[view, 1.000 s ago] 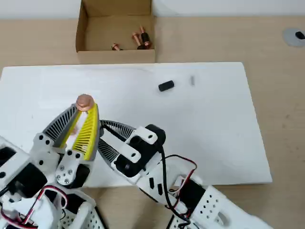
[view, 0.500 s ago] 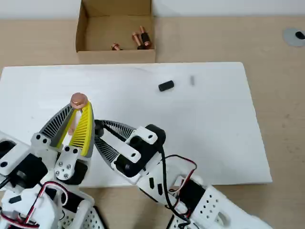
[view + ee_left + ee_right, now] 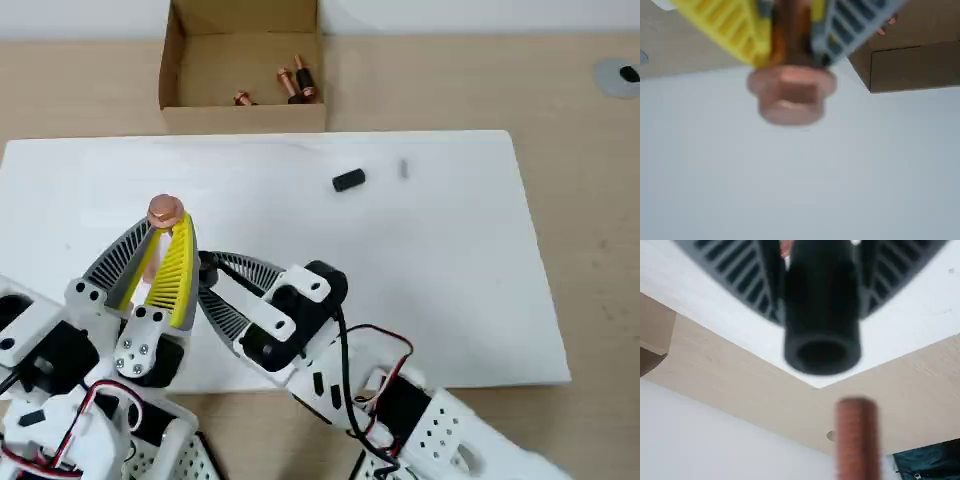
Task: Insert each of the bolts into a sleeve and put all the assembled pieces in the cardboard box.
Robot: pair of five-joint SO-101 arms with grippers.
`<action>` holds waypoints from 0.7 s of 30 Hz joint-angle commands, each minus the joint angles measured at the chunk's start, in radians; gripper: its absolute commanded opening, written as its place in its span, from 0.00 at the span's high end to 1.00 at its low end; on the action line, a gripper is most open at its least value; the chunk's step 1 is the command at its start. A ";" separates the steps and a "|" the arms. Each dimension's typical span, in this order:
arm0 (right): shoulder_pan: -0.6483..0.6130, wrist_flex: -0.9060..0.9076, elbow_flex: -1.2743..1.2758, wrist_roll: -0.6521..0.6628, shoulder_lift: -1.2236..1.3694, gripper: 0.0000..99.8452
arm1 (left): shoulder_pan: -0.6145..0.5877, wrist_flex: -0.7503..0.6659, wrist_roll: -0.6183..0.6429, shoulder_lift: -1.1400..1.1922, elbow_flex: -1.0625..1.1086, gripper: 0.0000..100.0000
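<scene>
Left hand is over the near left part of the white sheet, and its yellow and grey fingers are clamped on a copper bolt, with the flanged head poking out past the tips. In the left wrist view the bolt head sits right in the middle, with the shank pinched between the two fingers above the sheet.

Just beside it is the right hand, its dark ribbed fingers angled in and its tips close against the yellow finger. The right wrist view shows what it's carrying: a black sleeve, gripped between the fingers with its open bore facing out. A threaded copper shank shows near that mouth, apart from it and not inside.

Up the desk, past the far edge of the sheet, stands the cardboard box. Assembled pieces lie inside it, most toward the right side and a smaller one nearer the middle.

A loose sleeve lies on its side on the sheet in front of the box, well apart from both hands
</scene>
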 commanded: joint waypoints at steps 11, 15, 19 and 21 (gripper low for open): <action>-0.007 -0.029 -0.091 -0.005 -0.019 0.99 | 0.061 0.061 0.020 0.005 -0.077 1.00; -0.007 -0.029 -0.091 -0.005 -0.019 0.99 | 0.091 0.060 0.015 0.005 -0.074 1.00; -0.007 -0.029 -0.091 -0.005 -0.022 0.99 | 0.086 0.058 0.002 0.007 -0.072 1.00; -0.007 -0.029 -0.091 -0.005 -0.022 0.99 | 0.086 0.058 -0.041 0.005 -0.072 1.00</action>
